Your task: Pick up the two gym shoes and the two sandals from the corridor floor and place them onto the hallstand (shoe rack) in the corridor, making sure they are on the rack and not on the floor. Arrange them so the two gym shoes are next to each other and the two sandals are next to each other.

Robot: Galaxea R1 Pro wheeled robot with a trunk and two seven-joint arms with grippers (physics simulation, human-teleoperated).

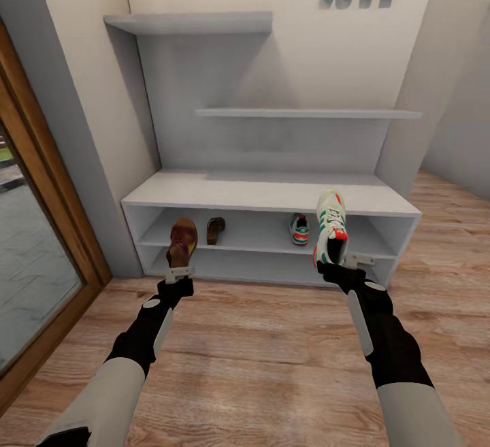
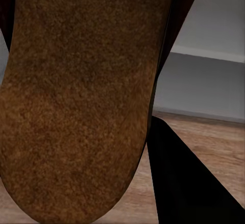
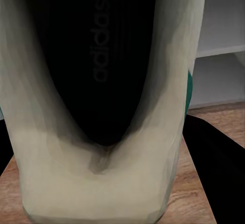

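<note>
1. Now a sandal [image 1: 182, 241] is held clamped in the left pincer [image 1: 180, 273], before the hallstand [image 1: 272, 193].
2. A gym shoe [image 1: 331, 227] is gripped by the right pincer [image 1: 347, 260].
3. Another sandal [image 1: 216, 230] and gym shoe [image 1: 299, 228] are seen on the upper shelf, at 12 o'clock.

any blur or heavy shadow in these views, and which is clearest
Head view is clearest: even soft light, faint shadows under the wall shelves and inside the shoe rack. Left wrist view: the held sandal sits so close it looks soft and grainy. Right wrist view: the held gym shoe is close, its inside nearly black.
</note>
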